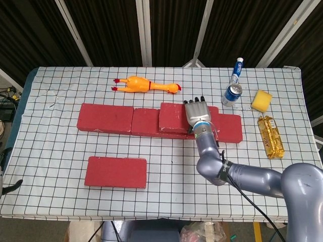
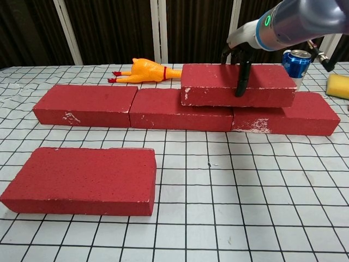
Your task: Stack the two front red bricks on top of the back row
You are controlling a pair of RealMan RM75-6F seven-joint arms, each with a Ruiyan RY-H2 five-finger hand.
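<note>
Red and lying flat, the front brick (image 1: 115, 172) is sitting alone at about 7 o'clock on the checked bench (image 1: 60, 146), well apart from the rest. Beyond it, the back row (image 1: 104, 118) of red bricks is running from 9 to 3 o'clock. Another brick (image 2: 237, 84) is hovering just above that row, bridging its middle and right bricks. The right hand (image 1: 197, 114) is gripping this brick, thumb (image 2: 241, 81) draped down its near face. At 12 o'clock a rubber chicken (image 1: 145, 85) is lying; toward 2 o'clock a soda can (image 1: 231, 94) is standing. The left hand is showing only at the left edge of the head view.
</note>
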